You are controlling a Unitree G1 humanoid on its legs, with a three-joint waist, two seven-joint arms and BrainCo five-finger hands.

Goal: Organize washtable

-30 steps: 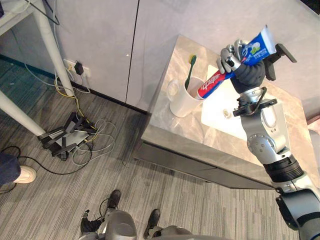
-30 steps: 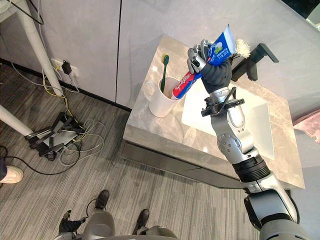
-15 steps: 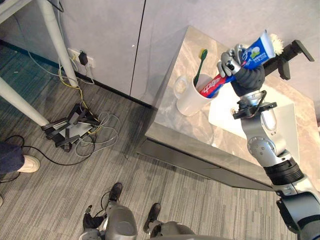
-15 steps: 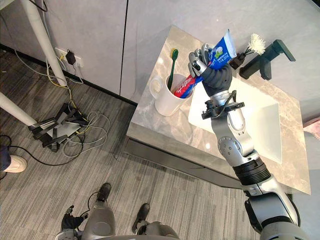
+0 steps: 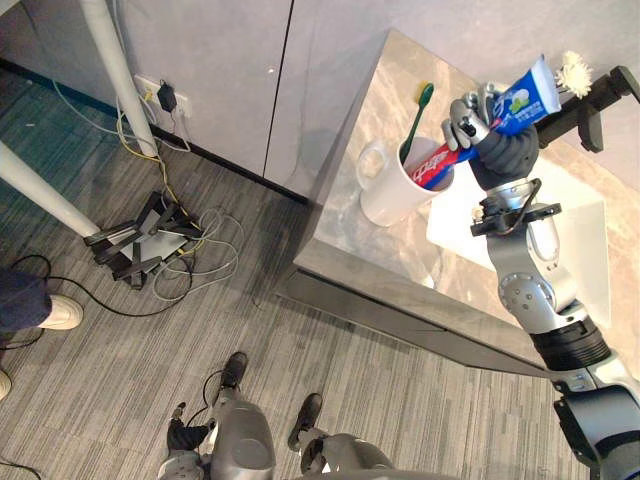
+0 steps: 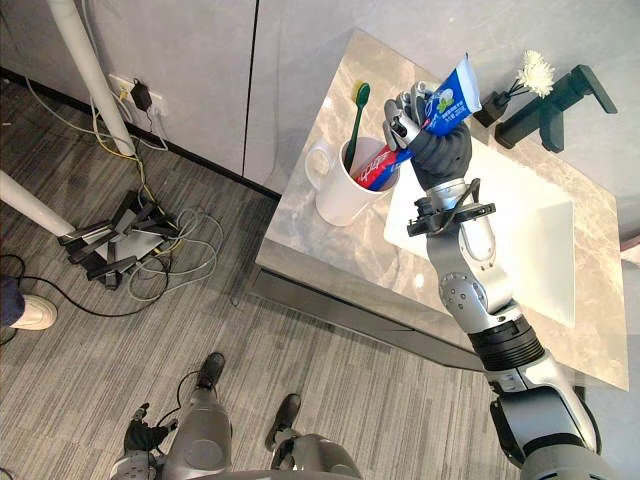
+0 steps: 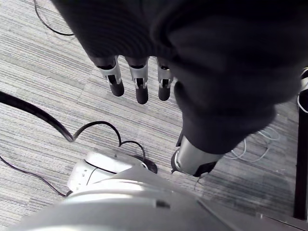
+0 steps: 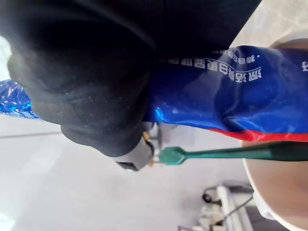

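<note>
Right hand (image 6: 428, 132) clamped on the tube (image 6: 447, 99), tip at the mug (image 6: 343, 203) just below: lower it clear of the brush (image 6: 356, 118) alongside, then release.

The grey stone washtable (image 6: 312, 245) carries a white mug (image 6: 340, 200) just left of the right hand (image 6: 427, 137). Beyond the hand stand a small flower vase (image 6: 488, 108) and a black faucet (image 6: 545, 108).
</note>
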